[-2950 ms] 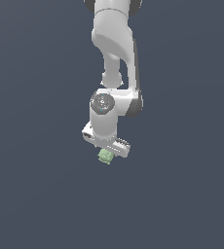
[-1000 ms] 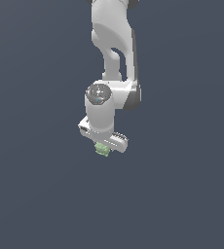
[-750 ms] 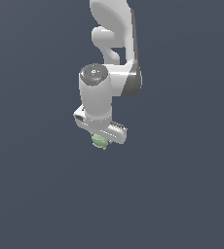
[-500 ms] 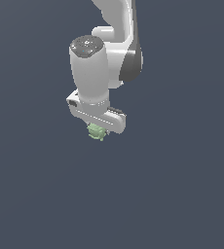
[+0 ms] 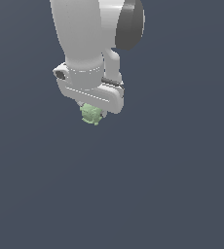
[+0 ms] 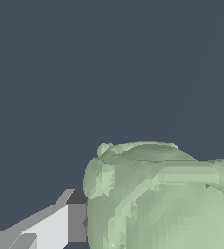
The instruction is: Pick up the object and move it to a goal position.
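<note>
The object (image 5: 91, 115), a small pale green lump with knobs round its rim, hangs just under the white hand (image 5: 90, 108), well clear of any surface; no bench or goal marker shows against the plain dark background. The hand is closed on it: in the wrist view the object (image 6: 158, 199) fills the space beside a pale finger (image 6: 46, 228) touching its side. The main risk, I judge, is slipping: the lumpy, rounded surface gives the fingers little flat contact, so a quick swing could twist it loose. It looks roughly round, with no clear long axis or facing direction that I can tell.
</note>
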Motion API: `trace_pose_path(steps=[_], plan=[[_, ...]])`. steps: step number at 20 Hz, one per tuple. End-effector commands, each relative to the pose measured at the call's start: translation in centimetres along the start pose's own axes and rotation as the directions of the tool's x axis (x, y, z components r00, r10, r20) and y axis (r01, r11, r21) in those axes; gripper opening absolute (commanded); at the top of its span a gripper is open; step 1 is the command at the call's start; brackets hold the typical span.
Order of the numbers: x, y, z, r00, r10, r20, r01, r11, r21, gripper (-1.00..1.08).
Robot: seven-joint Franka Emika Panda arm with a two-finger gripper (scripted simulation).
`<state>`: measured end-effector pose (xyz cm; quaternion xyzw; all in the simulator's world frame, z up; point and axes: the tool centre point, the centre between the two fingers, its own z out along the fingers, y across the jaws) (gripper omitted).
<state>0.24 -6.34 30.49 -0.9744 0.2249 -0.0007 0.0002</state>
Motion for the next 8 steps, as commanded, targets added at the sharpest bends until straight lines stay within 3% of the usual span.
trace_pose_path(steps=[1, 8], plan=[[0.0, 0.2, -1.3, 1.000, 0.000, 0.001, 0.000, 1.000, -0.001, -1.00], [0.0, 0.4, -2.6, 1.000, -0.001, 0.001, 0.001, 1.000, -0.001, -1.00]])
